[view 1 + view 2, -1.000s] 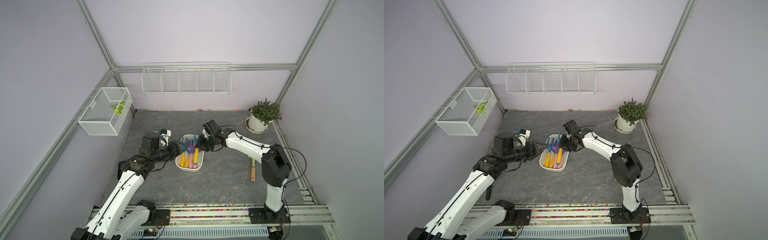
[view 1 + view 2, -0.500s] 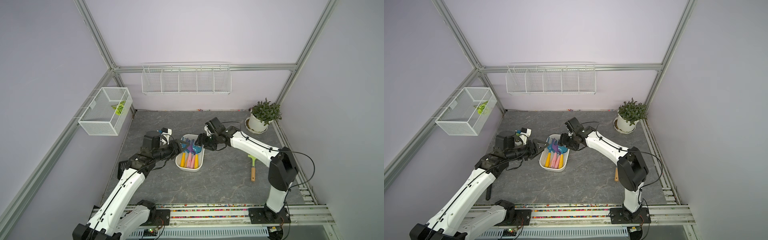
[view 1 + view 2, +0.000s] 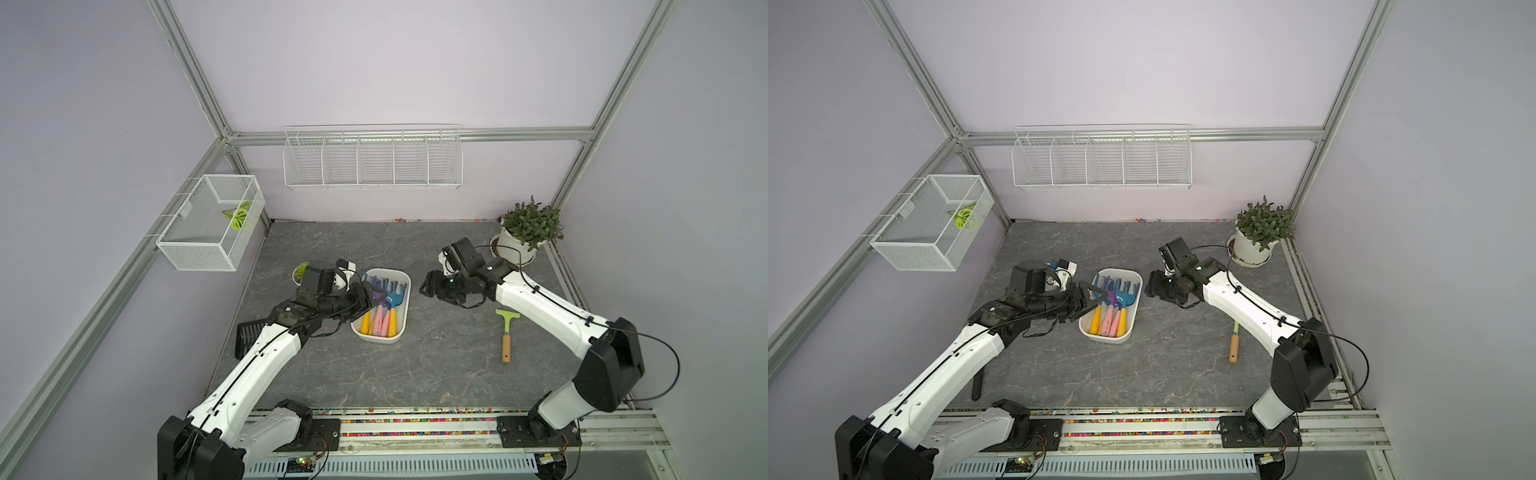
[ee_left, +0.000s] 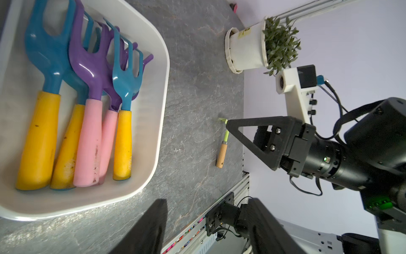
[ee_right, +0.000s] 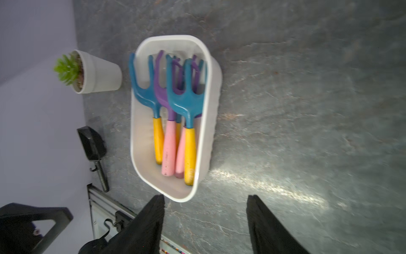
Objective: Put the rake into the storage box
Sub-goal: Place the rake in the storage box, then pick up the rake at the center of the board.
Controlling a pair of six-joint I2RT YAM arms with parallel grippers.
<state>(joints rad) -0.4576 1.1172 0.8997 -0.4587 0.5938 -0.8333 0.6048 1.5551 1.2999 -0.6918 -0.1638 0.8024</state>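
Note:
The storage box (image 3: 379,339) (image 3: 1105,338), a shallow white tub, stands mid-table. Several rakes (image 3: 390,308) (image 3: 1113,306) with blue or purple heads and yellow or pink handles lie in it, tines toward the back wall. A blue-headed, yellow-handled rake (image 5: 186,103) (image 4: 125,85) lies on top at the side toward the right arm. My left gripper (image 3: 372,299) (image 4: 207,202) hovers open over the box's left rim (image 4: 162,88), holding nothing. My right gripper (image 3: 424,286) (image 5: 205,198) is open and empty, just right of the box wall (image 5: 214,110), clear of it.
A green scraper (image 3: 506,332) with a wooden handle lies right of the box. A potted plant (image 3: 528,232) stands back right, a small succulent pot (image 3: 300,272) back left of the box, and a black scoop (image 3: 247,336) under my left arm. A mesh basket (image 3: 212,224) and a wire rack (image 3: 372,160) hang on the walls.
My right gripper opened over the box, left a rake lying in it, and drew back to the right. The left arm has barely moved.

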